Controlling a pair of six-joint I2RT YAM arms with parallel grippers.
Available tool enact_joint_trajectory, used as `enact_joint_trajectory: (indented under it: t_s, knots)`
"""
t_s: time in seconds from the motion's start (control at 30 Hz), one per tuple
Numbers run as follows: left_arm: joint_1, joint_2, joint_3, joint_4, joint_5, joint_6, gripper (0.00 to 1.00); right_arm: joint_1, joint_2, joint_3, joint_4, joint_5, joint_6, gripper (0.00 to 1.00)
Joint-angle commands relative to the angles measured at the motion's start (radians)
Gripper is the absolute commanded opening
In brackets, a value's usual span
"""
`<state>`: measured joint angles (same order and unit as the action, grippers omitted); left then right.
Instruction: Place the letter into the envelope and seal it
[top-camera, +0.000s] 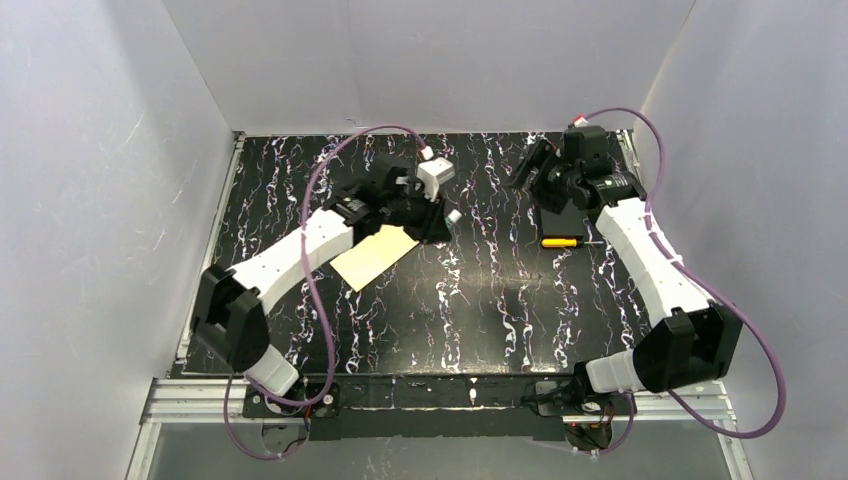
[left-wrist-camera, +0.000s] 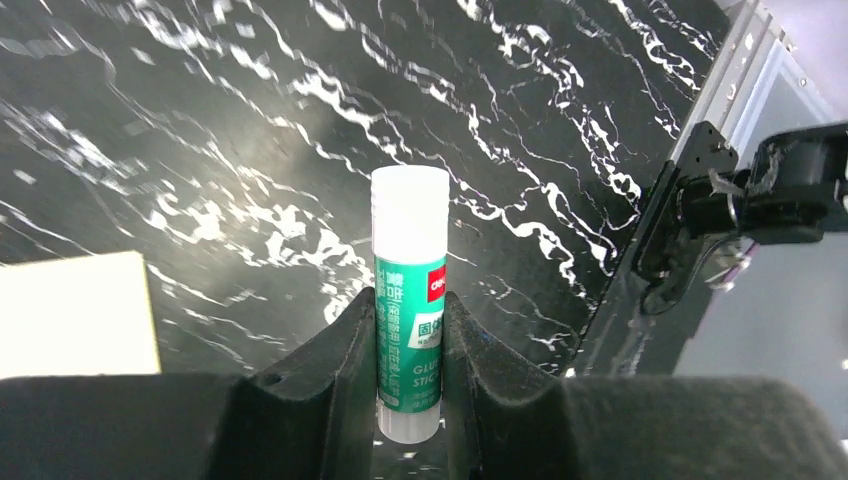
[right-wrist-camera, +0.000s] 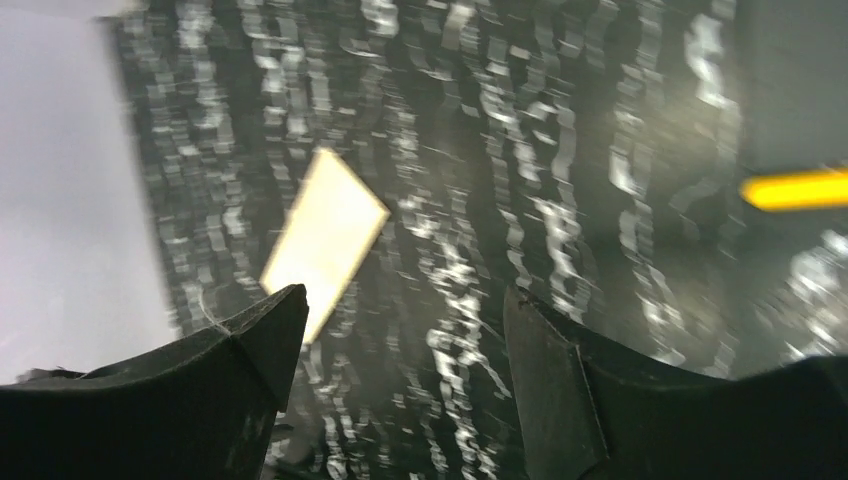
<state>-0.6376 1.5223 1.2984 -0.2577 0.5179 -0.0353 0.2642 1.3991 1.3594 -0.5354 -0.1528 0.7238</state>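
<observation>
My left gripper (left-wrist-camera: 410, 335) is shut on a green-and-white glue stick (left-wrist-camera: 410, 290), which stands up between the fingers with its white cap end pointing away. In the top view this gripper (top-camera: 443, 222) is at the far end of a cream-tan oblong paper, the envelope (top-camera: 375, 256), which lies flat on the black marbled table. No flap shows. A corner of the envelope shows in the left wrist view (left-wrist-camera: 75, 315), and it shows in the right wrist view (right-wrist-camera: 325, 235). The letter is not in view. My right gripper (top-camera: 533, 168) is open and empty at the far right, and the right wrist view (right-wrist-camera: 405, 320) is blurred.
A yellow-handled tool (top-camera: 560, 241) lies by the right arm and shows in the right wrist view (right-wrist-camera: 795, 188). White walls enclose the table (top-camera: 480, 300) on three sides. A metal rail (left-wrist-camera: 740, 70) marks the table edge.
</observation>
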Motion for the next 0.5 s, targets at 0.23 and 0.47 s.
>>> enact_joint_trajectory:
  t_s: [0.23,0.47]
  knots:
    - [-0.078,0.376,0.184,-0.086,-0.290,-0.426,0.02,0.003,-0.194,-0.154,-0.247,0.331,-0.050,0.78]
    - [-0.108,0.521,0.312,-0.156,-0.430,-0.301,0.11,0.003,-0.235,-0.220,-0.248,0.271,-0.053,0.79]
